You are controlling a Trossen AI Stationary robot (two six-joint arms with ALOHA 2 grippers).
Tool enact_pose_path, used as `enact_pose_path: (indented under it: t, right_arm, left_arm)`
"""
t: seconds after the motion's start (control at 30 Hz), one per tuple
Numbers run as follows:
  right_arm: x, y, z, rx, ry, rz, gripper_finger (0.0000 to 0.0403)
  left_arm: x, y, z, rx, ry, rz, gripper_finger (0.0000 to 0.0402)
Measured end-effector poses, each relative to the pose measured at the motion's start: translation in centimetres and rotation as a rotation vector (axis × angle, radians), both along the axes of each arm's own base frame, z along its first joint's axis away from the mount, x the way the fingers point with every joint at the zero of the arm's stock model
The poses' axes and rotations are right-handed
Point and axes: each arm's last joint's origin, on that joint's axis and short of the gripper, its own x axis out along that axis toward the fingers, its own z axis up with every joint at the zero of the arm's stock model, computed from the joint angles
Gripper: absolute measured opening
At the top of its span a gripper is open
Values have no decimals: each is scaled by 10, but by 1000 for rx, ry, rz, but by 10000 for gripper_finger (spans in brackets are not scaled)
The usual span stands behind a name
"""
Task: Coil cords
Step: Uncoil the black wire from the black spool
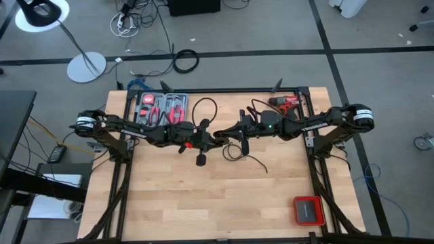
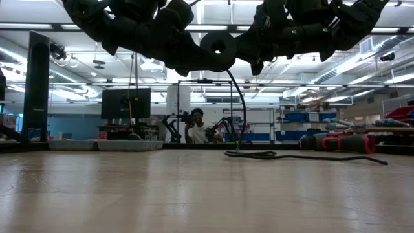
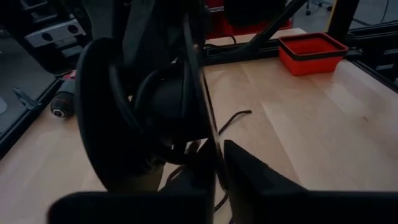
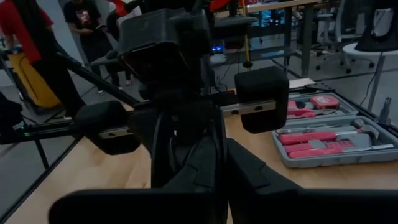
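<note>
The thin black cord hangs from my right gripper above the table's middle. One loop [image 1: 203, 106] of my left arm's own cable stands out toward the far edge. A slack bunch [image 1: 234, 153] lies on the wood with a loose tail [image 1: 261, 167]. In the low view the cord [image 2: 240, 110] arcs down from the grippers to the table. My left gripper [image 1: 207, 139] and my right gripper [image 1: 222, 135] face each other, almost tip to tip, both raised above the table, the right one shut on the cord and the left one starting to open on a thin black disc. My left gripper has the edge of a thin black disc between its two fingers, coming level from the table's left. The cord is at the other gripper and is clear of the table there. My right gripper comes level from the table's right, shut with a thin strand of the cord [image 4: 218, 146] in the slit between its fingers. The left gripper close in front hides the rest. Below the grippers the cord hangs slack to the bunch on the table [image 2: 249, 154].
A grey tray of red-handled tools [image 1: 163, 108] stands at the far left and a red drill [image 1: 285, 103] at the far right. A red box [image 1: 306, 210] stands at the near right corner. A thicker black cable ring [image 1: 185, 61] lies on the floor beyond the table. People stand in the room behind.
</note>
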Motion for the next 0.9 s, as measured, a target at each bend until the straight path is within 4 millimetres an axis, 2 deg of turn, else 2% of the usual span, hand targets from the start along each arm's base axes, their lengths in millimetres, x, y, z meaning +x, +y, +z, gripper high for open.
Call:
enact_pose_path:
  t: [0.17, 0.3, 0.43, 0.7, 0.9]
  right_arm:
    - [0, 0, 0, 0, 1, -4, 13]
    - [0, 0, -1, 0, 6, 0, 13]
    - [0, 1, -1, -8, 12, 11, 13]
    - [-6, 1, 6, -28, 9, 7, 13]
    - [-6, 1, 5, -27, 20, 8, 13]
  left_arm:
    - [0, 0, 0, -5, 4, 1, 89]
    - [-1, 0, -1, -5, 23, 4, 108]
    - [-8, 3, 4, 5, 59, 31, 110]
    - [-28, 4, 27, 7, 72, 59, 108]
    - [-31, 3, 28, 4, 84, 59, 108]
